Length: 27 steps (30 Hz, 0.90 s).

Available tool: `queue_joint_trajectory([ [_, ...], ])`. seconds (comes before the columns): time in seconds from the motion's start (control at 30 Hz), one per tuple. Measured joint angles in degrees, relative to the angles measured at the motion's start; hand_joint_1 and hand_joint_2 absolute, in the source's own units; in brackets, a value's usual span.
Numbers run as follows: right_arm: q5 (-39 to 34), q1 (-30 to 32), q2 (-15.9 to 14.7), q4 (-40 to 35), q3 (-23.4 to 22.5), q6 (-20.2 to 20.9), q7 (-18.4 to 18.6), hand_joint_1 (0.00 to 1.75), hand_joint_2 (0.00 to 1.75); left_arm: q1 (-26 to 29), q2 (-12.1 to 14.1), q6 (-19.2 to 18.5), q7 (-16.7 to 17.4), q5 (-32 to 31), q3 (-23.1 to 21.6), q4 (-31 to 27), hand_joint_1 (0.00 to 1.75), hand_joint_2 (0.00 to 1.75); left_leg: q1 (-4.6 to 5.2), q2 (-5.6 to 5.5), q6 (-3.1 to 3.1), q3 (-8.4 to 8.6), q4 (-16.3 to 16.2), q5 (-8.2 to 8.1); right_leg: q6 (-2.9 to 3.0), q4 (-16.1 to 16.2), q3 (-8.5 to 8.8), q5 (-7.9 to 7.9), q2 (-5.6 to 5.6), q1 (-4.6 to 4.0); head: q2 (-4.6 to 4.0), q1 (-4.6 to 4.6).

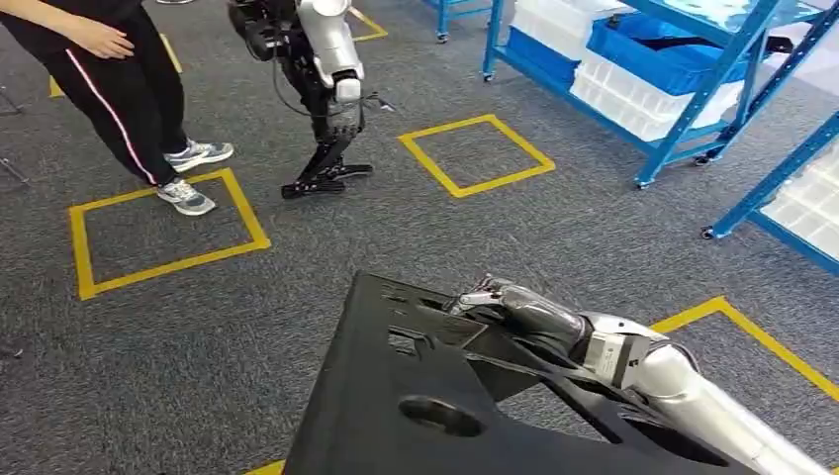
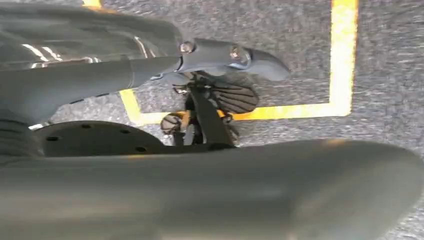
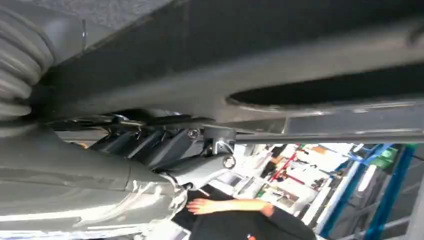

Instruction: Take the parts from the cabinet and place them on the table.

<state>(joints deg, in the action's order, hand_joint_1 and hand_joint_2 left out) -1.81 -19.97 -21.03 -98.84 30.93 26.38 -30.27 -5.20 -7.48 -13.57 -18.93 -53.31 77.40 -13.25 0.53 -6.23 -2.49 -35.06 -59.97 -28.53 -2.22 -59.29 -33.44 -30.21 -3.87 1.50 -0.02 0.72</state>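
Head view: the right hand [image 1: 505,302] grips the upper edge of a large black moulded part [image 1: 425,396], fingers curled over its rim; the part is carried low in front of the robot, above the grey carpet [image 1: 297,257] marked with yellow taped squares [image 1: 475,153]. Blue shelving [image 1: 693,89] with white and blue bins stands at the far right. A second robot [image 1: 322,79] and a person [image 1: 119,89] stand beyond. Left wrist view: the left hand [image 2: 220,60] hangs above the carpet; whether its fingers are spread or closed cannot be told.

Ahead stand a person [image 1: 119,89] and second robot [image 1: 322,89]; blue racks [image 1: 683,79] flank right.
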Motion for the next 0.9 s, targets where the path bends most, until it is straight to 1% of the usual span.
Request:
queue_joint_trajectory([
  [0.03,0.0,-0.2,0.0,0.0,0.0,0.0,0.0,1.75,1.75,0.2,0.0,0.0,0.0,0.0,0.0,0.0,0.0,1.75,-0.16,-0.55,0.21,-0.05,0.1,0.03,0.29,-0.1,0.11,-0.14,0.45,-0.19,0.0,0.0],
  [0.07,-0.1,-0.5,0.1,0.0,0.0,0.0,0.0,1.75,1.75,0.3,0.0,0.0,0.0,0.0,0.0,0.0,0.0,1.75,-0.17,-1.03,0.45,-0.12,0.1,0.03,0.56,0.0,0.24,-0.09,0.94,-0.2,0.0,0.0],
  [0.1,0.0,-1.0,0.4,0.0,0.1,0.1,0.0,1.75,1.75,0.4,0.2,0.0,0.0,0.0,0.0,0.0,0.0,1.75,-0.22,-1.01,0.66,-0.08,-0.2,-0.4,0.93,0.3,0.5,0.05,1.84,0.34,0.02,-0.02],
  [0.13,0.0,-1.4,0.6,0.0,0.1,0.1,0.1,1.75,1.75,0.3,0.1,-0.1,-0.2,0.0,0.0,0.0,0.0,1.75,0.11,1.72,1.13,-0.64,-1.6,-1.31,1.3,0.3,0.7,-0.16,2.41,0.3,0.02,0.06],
  [0.17,0.0,-1.8,0.9,-0.1,0.1,0.3,0.1,1.75,1.75,0.0,0.1,-0.2,-0.3,0.0,-0.1,0.0,0.0,1.75,-0.11,3.87,1.63,-2.47,-5.2,-3.28,1.61,0.3,0.89,-0.37,3.29,0.23,0.0,0.07],
  [0.2,0.0,-2.0,1.0,-0.1,0.2,0.5,0.1,1.75,1.75,-0.3,0.1,-0.3,-0.4,0.0,-0.1,0.0,0.0,1.75,-0.37,4.88,1.99,-4.74,-9.6,-5.25,1.77,0.3,1.08,-0.52,4.13,0.1,0.0,0.07],
  [0.23,0.0,-2.2,1.0,0.0,0.3,0.7,0.1,1.75,1.75,-0.4,0.1,-0.3,-0.5,0.0,-0.2,0.0,0.0,1.75,-0.59,5.34,2.25,-7.24,-14.3,-6.9,1.82,0.3,1.23,-0.74,5.05,0.03,0.0,0.07],
  [0.27,0.0,-2.4,1.1,0.0,0.4,0.9,0.1,1.75,1.75,-0.4,0.1,-0.5,-0.5,0.0,-0.2,0.0,0.0,1.75,-0.79,5.51,2.43,-8.83,-17.1,-7.3,1.77,0.3,1.42,-0.94,5.78,0.01,0.0,0.04],
  [0.3,0.0,-2.7,1.3,0.0,0.6,1.1,0.1,1.75,1.75,-0.3,0.1,-0.6,-0.6,0.0,-0.2,0.0,0.0,1.75,-0.92,5.62,2.5,-9.04,-17.2,-6.55,1.69,0.3,1.7,-1.17,6.48,0.01,0.0,0.07],
  [0.33,0.0,-2.9,1.5,0.0,0.7,1.3,0.1,1.75,1.75,-0.2,0.1,-0.6,-0.7,0.0,-0.2,0.0,0.0,1.75,-1.01,5.8,2.46,-7.95,-14.7,-4.53,1.54,0.3,2.08,-1.48,7.18,0.02,0.0,0.07],
  [0.37,0.0,-3.2,1.7,0.0,0.9,1.4,0.0,1.75,1.75,-0.2,0.1,-0.5,-0.7,-0.1,-0.2,0.0,0.0,1.75,-1.01,6.26,2.28,-5.54,-9.7,-1.56,1.38,0.3,2.62,-1.83,7.97,0.03,0.0,0.07],
  [0.4,0.0,-3.6,2.0,0.0,1.0,1.8,-0.3,1.75,1.75,-0.2,0.1,-0.3,-0.6,-0.2,-0.2,0.0,0.0,1.75,-0.93,7.5,1.98,-2.85,-4.1,1.23,1.24,0.3,3.18,-2.23,8.63,0.03,0.0,0.07],
  [0.43,0.0,-3.8,2.2,0.0,1.2,1.9,-0.4,1.75,1.75,-0.3,0.1,-0.1,-0.4,-0.3,-0.3,0.0,0.0,1.75,-0.44,10.13,1.7,-1.46,-1.7,0.93,0.99,0.4,3.49,-2.52,9.21,-0.02,0.0,0.02],
  [0.47,0.0,-4.1,2.3,0.0,1.4,2.0,-0.6,1.75,1.75,-0.4,0.1,0.1,-0.2,-0.4,-0.3,0.0,0.0,1.75,0.29,10.95,1.27,-1.41,-1.0,0.84,0.62,0.3,3.5,-2.75,9.61,-0.45,0.0,0.04],
  [0.5,0.0,-4.2,2.4,0.0,1.7,2.1,-0.8,1.75,1.75,-0.6,0.1,0.4,0.1,-0.4,-0.3,0.0,0.0,1.75,0.3,10.63,0.83,-1.64,-0.9,0.56,0.32,0.5,3.48,-2.78,10.16,-0.47,0.0,0.04],
  [0.57,0.4,-4.3,2.7,0.0,2.0,2.3,-1.1,1.75,1.75,-0.2,0.1,1.1,0.7,-0.5,-0.4,0.0,0.0,1.75,0.56,9.1,0.34,-1.83,-0.8,0.42,-0.22,1.1,4.08,-2.94,11.66,-0.47,0.0,0.04],
  [0.6,0.6,-4.3,2.9,-0.2,2.1,2.3,-1.3,1.75,1.75,0.0,0.2,1.6,1.3,-0.6,-0.4,0.0,0.0,1.75,0.19,8.43,-0.11,-1.2,-0.2,0.66,-0.68,1.2,4.47,-3.42,11.82,-0.34,0.02,0.02],
  [0.63,0.9,-4.3,2.9,-0.2,2.1,2.2,-1.6,1.75,1.75,0.2,0.2,2.1,1.9,-0.7,-0.5,0.0,0.0,1.75,-0.07,7.98,-0.37,-0.83,0.2,0.72,-0.68,0.1,4.57,-4.31,8.46,-0.17,0.0,0.04],
  [0.67,1.0,-4.3,2.9,-0.3,2.1,1.9,-1.9,1.75,1.75,0.1,0.2,2.6,2.6,-0.9,-0.6,0.0,0.0,1.75,-0.17,7.45,-0.81,-0.64,0.2,0.65,-0.48,-2.7,3.27,-5.94,5.99,-0.16,0.0,0.02],
  [0.7,1.2,-4.0,2.8,-0.2,2.1,1.8,-2.2,1.75,1.75,-0.1,0.2,3.1,3.3,-1.2,-0.7,0.0,0.0,1.75,-0.16,6.65,-1.08,-0.55,0.2,0.53,-0.35,-7.2,0.87,-8.1,4.69,-0.18,0.0,0.02],
  [0.73,1.3,-3.6,2.8,-0.2,2.1,1.8,-2.3,1.75,1.75,-0.1,0.2,3.6,3.8,-1.5,-0.7,0.0,0.0,1.75,-0.08,5.84,-1.23,-0.51,0.2,0.44,-0.32,-12.3,-2.07,-10.06,4.22,-0.23,0.02,0.02],
  [0.77,1.5,-3.2,2.8,-0.2,2.1,1.8,-2.6,1.75,1.75,0.0,0.2,4.2,4.6,-1.7,-0.8,0.0,0.0,1.75,0.02,5.03,-1.32,-0.46,0.2,0.38,-0.33,-16.1,-4.55,-10.82,4.1,-0.31,0.0,0.02],
  [0.8,1.7,-2.9,2.8,-0.2,2.1,1.8,-2.8,1.75,1.75,0.0,0.2,4.9,5.6,-2.1,-0.8,0.0,0.0,1.75,0.05,4.19,-1.34,-0.31,0.2,0.32,-0.39,-17.0,-5.69,-10.01,4.08,-0.33,0.0,0.02],
  [0.83,1.9,-2.6,2.8,-0.2,2.1,1.8,-3.0,1.75,1.75,0.1,0.2,5.5,6.4,-2.2,-0.9,0.0,0.0,1.75,0.06,3.41,-1.33,-0.07,0.2,0.2,-0.4,-15.2,-5.37,-7.89,3.99,-0.33,0.0,0.02],
  [0.87,2.0,-2.3,2.8,-0.3,2.1,1.7,-3.1,1.75,1.75,0.3,0.2,6.1,7.3,-2.4,-0.9,0.0,0.0,1.75,0.06,2.57,-1.25,0.29,0.2,0.02,-0.39,-11.0,-3.87,-4.69,3.83,-0.32,0.0,0.02],
  [0.9,2.1,-2.1,2.8,-0.3,2.0,1.7,-3.2,1.75,1.75,0.4,0.2,6.4,8.0,-2.7,-1.0,0.0,0.0,1.75,0.04,1.84,-1.11,0.63,0.2,-0.16,-0.39,-6.1,-2.0,-1.71,3.34,-0.3,0.02,0.02],
])
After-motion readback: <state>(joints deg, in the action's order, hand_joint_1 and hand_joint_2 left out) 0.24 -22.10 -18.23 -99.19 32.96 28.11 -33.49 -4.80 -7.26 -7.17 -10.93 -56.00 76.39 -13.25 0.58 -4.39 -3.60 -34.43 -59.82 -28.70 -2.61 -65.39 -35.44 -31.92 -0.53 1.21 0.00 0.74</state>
